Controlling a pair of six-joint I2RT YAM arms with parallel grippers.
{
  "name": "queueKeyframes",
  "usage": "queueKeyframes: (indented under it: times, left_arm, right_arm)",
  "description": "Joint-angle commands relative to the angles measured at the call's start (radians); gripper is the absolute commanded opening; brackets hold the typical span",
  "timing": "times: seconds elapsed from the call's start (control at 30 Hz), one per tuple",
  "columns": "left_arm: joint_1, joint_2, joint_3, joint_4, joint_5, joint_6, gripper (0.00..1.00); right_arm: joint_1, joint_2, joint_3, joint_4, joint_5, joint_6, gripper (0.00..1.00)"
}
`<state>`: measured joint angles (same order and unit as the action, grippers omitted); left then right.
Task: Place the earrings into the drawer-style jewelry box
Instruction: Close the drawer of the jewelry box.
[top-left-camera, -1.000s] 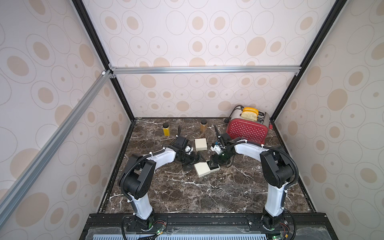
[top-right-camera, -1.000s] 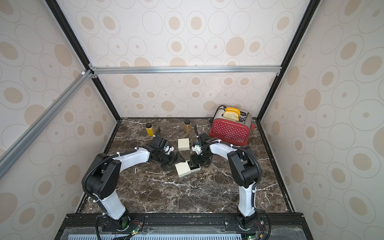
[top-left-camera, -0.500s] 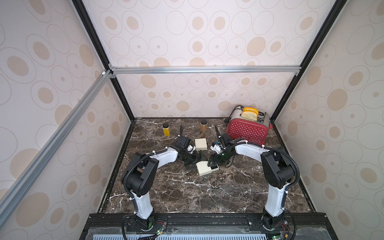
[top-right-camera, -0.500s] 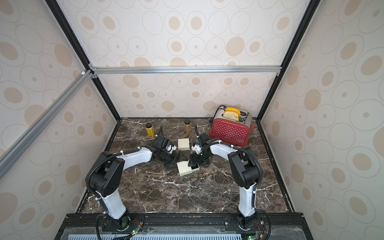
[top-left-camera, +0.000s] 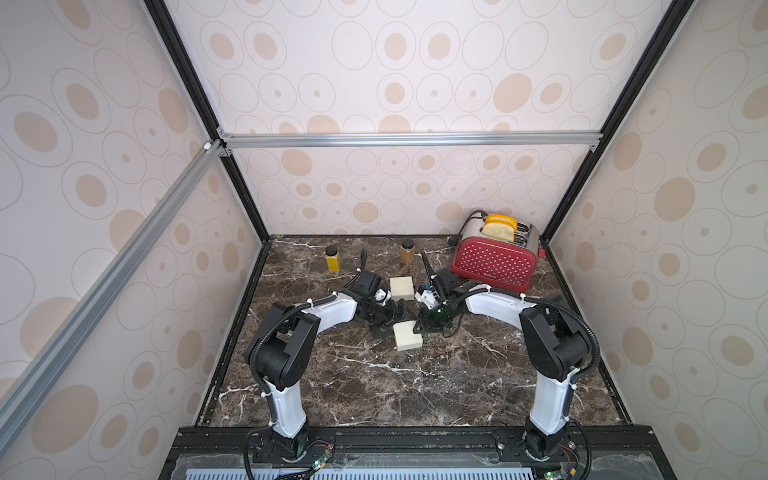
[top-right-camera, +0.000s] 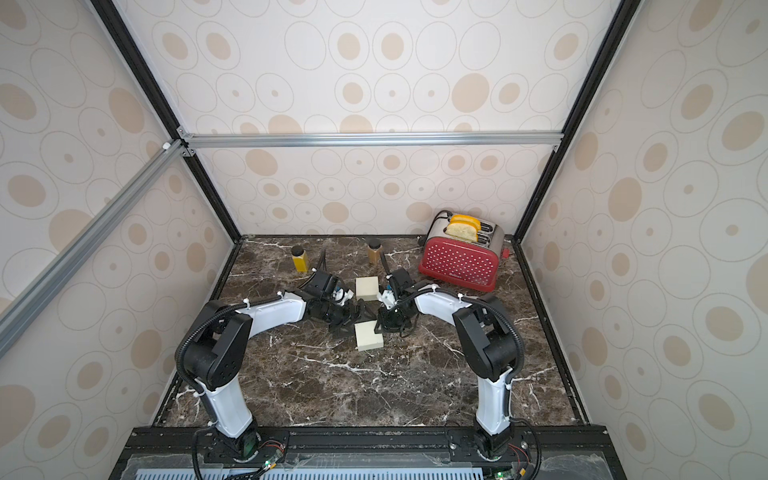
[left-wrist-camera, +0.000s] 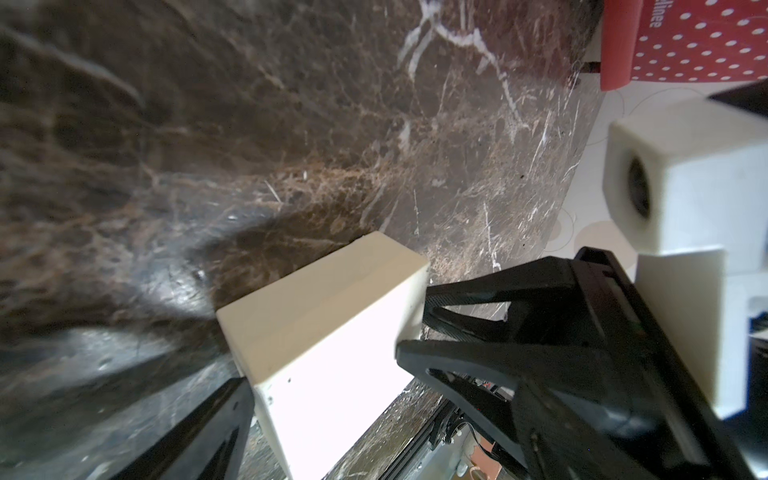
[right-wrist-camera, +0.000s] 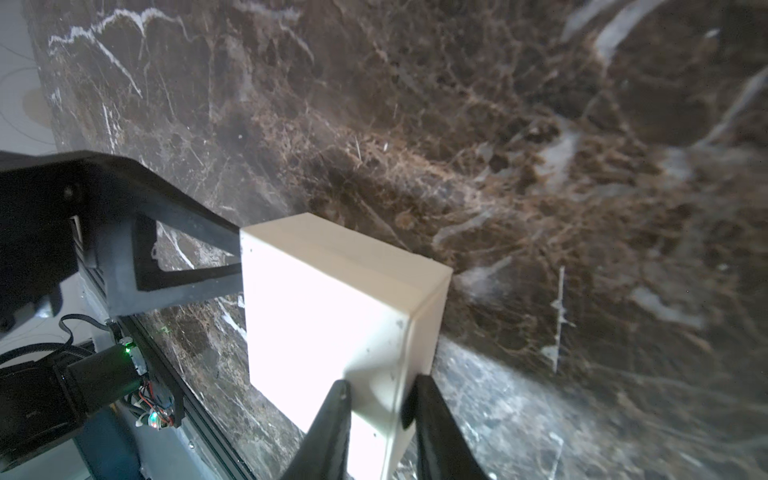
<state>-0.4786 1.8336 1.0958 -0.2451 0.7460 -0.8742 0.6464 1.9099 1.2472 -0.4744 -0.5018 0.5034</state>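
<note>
Centrally on the dark marble bench (top-left-camera: 374, 386), the cream jewelry box (top-left-camera: 408, 337) lies flat, a second cream box (top-left-camera: 402, 288) at its 12 o'clock. From 1 o'clock the right end effector (right-wrist-camera: 380, 399) pinches the box's corner, jaws narrow. At 11 o'clock the left end effector (top-left-camera: 397, 318) stands wide, one black finger (right-wrist-camera: 191, 280) touching the box's side.
</note>
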Motion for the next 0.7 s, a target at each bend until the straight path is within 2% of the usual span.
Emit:
queueKeyframes:
  times: [0.0,0.07,0.13,0.23,0.33,0.37,0.43,0.5,0.57,0.6,0.67]
  left_arm:
    - [-0.007,0.032,0.044,0.024,0.026,0.032,0.99]
    - [-0.005,0.029,0.05,-0.009,0.018,0.061,0.99]
    - [0.005,0.01,0.057,-0.087,-0.034,0.137,0.99]
    - [0.045,-0.042,0.062,-0.235,-0.222,0.283,0.99]
    - [0.072,-0.095,0.086,-0.348,-0.449,0.413,0.99]
    - [0.071,-0.116,0.09,-0.359,-0.543,0.425,0.99]
    - [0.056,-0.195,0.06,-0.298,-0.748,0.432,0.99]
    - [0.051,-0.293,-0.014,-0.186,-0.901,0.429,0.99]
    - [0.047,-0.405,-0.132,-0.032,-1.093,0.507,0.99]
    - [0.041,-0.461,-0.186,0.025,-1.202,0.586,0.99]
    - [0.046,-0.547,-0.305,0.163,-1.307,0.725,0.99]
  right_arm:
    - [0.026,0.002,-0.037,0.036,0.007,0.028,0.28]
    - [0.025,-0.012,-0.041,0.031,0.016,0.024,0.34]
    - [0.017,-0.052,-0.048,0.009,0.068,0.01,0.47]
    - [-0.018,-0.135,-0.078,0.023,0.132,-0.008,0.6]
    - [-0.034,-0.231,-0.138,0.097,0.329,-0.087,0.78]
    - [-0.039,-0.263,-0.162,0.129,0.393,-0.126,0.79]
    - [-0.053,-0.344,-0.263,0.292,0.56,-0.218,0.8]
    - [-0.064,-0.424,-0.412,0.538,0.693,-0.331,0.82]
    - [-0.069,-0.489,-0.533,0.753,0.818,-0.471,0.84]
    - [-0.076,-0.522,-0.559,0.778,0.85,-0.527,0.86]
    - [-0.095,-0.563,-0.565,0.727,0.934,-0.588,0.87]
